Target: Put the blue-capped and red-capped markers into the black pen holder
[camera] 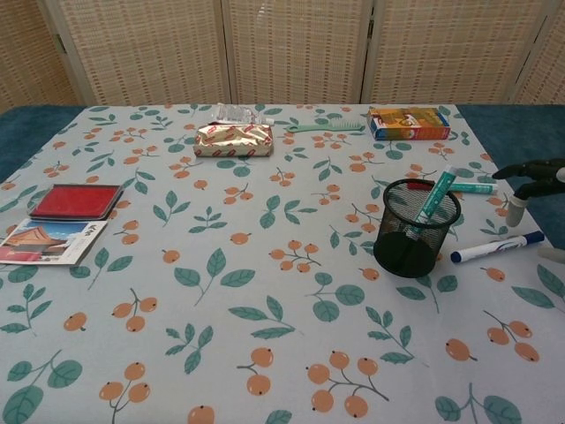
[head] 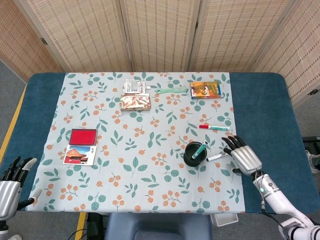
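The black mesh pen holder [head: 193,155] [camera: 410,238] stands right of centre with a green marker [head: 200,149] leaning in it. Just to its right the blue-capped marker [head: 215,157] [camera: 496,247] lies flat on the cloth. The red-capped marker [head: 213,127] [camera: 474,187] lies a little farther back. My right hand [head: 241,157] [camera: 528,177] hovers with fingers spread over the blue-capped marker's right end, holding nothing. My left hand [head: 11,186] stays open and empty at the table's near left corner, seen in the head view only.
A green comb [head: 172,90], an orange box [head: 205,89], a foil packet [head: 135,102] and a clear pack [head: 131,86] lie along the far side. A red stamp pad [head: 83,136] and a postcard [head: 80,154] sit at the left.
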Action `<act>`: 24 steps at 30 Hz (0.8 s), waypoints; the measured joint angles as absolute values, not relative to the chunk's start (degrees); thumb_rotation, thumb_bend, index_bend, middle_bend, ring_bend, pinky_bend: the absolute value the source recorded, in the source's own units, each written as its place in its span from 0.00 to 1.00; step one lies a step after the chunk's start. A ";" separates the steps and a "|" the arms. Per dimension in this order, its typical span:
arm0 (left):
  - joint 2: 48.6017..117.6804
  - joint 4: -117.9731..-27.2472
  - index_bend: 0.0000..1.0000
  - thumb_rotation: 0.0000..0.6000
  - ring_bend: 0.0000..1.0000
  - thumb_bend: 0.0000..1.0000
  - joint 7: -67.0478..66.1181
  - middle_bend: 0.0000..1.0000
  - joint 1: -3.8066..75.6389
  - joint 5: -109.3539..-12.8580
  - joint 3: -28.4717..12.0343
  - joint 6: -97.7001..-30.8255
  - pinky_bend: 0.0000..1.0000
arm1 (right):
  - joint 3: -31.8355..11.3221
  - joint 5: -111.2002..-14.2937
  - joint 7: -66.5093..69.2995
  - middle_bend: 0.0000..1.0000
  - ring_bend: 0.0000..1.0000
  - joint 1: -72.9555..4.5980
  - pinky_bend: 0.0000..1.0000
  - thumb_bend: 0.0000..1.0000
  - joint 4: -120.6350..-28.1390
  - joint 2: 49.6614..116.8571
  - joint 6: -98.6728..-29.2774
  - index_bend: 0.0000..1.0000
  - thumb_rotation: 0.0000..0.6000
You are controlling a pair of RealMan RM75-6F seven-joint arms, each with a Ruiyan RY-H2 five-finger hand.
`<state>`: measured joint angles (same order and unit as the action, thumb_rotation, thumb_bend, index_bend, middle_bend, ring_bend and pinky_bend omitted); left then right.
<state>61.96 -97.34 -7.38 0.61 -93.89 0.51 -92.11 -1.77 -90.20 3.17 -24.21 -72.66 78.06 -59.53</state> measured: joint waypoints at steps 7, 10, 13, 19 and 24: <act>61.93 -97.01 0.13 1.00 0.03 0.27 -6.83 0.17 0.39 -94.50 0.53 -92.79 0.26 | -2.32 -88.17 2.40 0.06 0.00 -25.87 0.00 0.32 -72.08 79.59 -57.47 0.40 1.00; 61.89 -96.99 0.12 1.00 0.03 0.27 -6.63 0.17 0.33 -94.76 0.57 -92.98 0.26 | -2.46 -87.24 1.63 0.06 0.00 -26.40 0.00 0.32 -71.81 80.16 -56.63 0.40 1.00; 61.89 -96.91 0.12 1.00 0.03 0.27 -6.54 0.17 0.29 -94.88 0.56 -93.11 0.26 | -2.54 -86.35 1.13 0.06 0.00 -26.96 0.00 0.32 -71.44 80.80 -55.67 0.41 1.00; 61.88 -96.93 0.11 1.00 0.03 0.27 -6.44 0.17 0.24 -95.10 0.60 -93.19 0.26 | -2.63 -85.06 -0.06 0.06 0.00 -28.07 0.00 0.32 -70.37 82.26 -54.22 0.42 1.00; 61.81 -96.88 0.11 1.00 0.03 0.27 -6.26 0.17 0.10 -95.33 0.58 -93.61 0.26 | -2.89 -83.77 -0.84 0.06 0.00 -29.02 0.00 0.32 -69.45 83.26 -52.97 0.42 1.00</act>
<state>61.81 -96.88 -6.26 0.10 -95.33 0.58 -93.61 -2.89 -83.77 -0.84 -29.02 -69.45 83.26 -52.97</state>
